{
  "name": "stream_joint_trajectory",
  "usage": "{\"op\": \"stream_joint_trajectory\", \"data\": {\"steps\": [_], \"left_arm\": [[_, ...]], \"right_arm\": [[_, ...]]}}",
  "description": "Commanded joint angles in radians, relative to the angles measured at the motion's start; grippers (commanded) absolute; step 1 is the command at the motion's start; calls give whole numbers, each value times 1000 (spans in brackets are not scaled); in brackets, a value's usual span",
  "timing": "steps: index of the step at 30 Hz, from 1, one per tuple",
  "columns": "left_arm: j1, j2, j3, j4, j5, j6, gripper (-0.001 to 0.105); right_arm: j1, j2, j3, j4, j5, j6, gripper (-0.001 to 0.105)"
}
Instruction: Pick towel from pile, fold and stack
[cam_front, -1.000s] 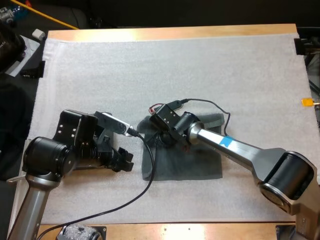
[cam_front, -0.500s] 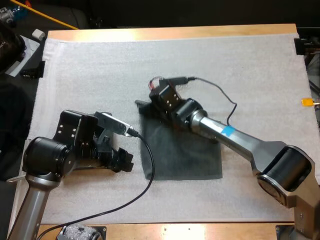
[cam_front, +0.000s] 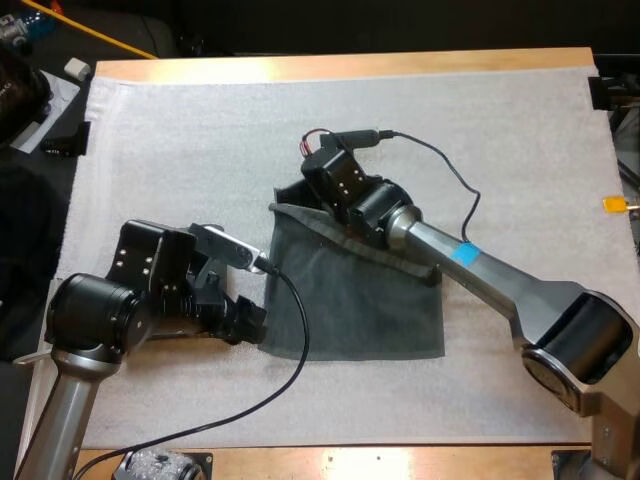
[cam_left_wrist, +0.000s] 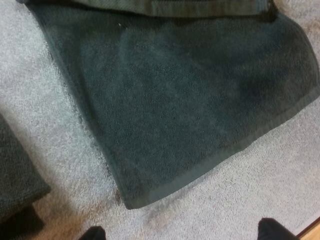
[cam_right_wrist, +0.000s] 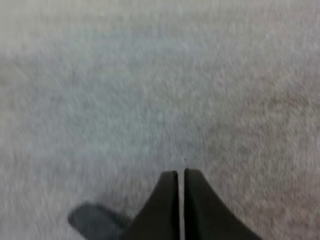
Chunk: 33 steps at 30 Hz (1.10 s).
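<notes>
1. While the towel (cam_front: 350, 300) is lying spread over the middle of the mat (cam_front: 200, 150), its far edge is rising off the mat and turning over in a narrow band along the 12 o'clock side.
2. The right tool (cam_front: 287, 203) is sitting at the towel's 11 o'clock corner, and its arm is reaching in across the towel from 4 o'clock.
3. In the right wrist view this tool's two fingers (cam_right_wrist: 165, 200) are pressing almost together, with only a hairline slit parting them. A dark scrap of towel is sticking out beside their base, so the tool is pinching the towel's corner.
4. The left tool (cam_front: 250, 322) is hanging low over the mat at the towel's 8 o'clock corner, just beside the hem.
5. In the left wrist view its fingertips (cam_left_wrist: 272, 229) are standing wide apart. Nothing but bare mat is lying between them, and they are staying clear of the cloth, so this tool is gripping nothing.
6. The near part of the towel is lying flat on the mat, and its hemmed corner is pointing toward the left tool.
7. Another dark towel (cam_left_wrist: 17, 175) is lying near the first one in the left wrist view, with a strip of mat running between the two. I cannot tell how it is folded.
8. The mat is covering the table (cam_front: 330, 66), whose wooden edge is showing at 12 o'clock.
</notes>
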Motion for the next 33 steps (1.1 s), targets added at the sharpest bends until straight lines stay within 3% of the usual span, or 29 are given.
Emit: {"op": "stream_joint_trajectory", "data": {"steps": [1,13,22,33], "left_arm": [[-2,0,-1,2,0,-4,59],[-2,5,-2,1,2,-4,59],[-1,-3,-1,6,2,-5,59],[0,-3,-2,16,3,-5,59]], "right_arm": [[0,-48,2,122,-58,-58,0],[11,-106,8,427,-74,-110,0],[5,-31,6,353,-115,-94,0],[-5,-11,0,169,-85,-18,0]]}}
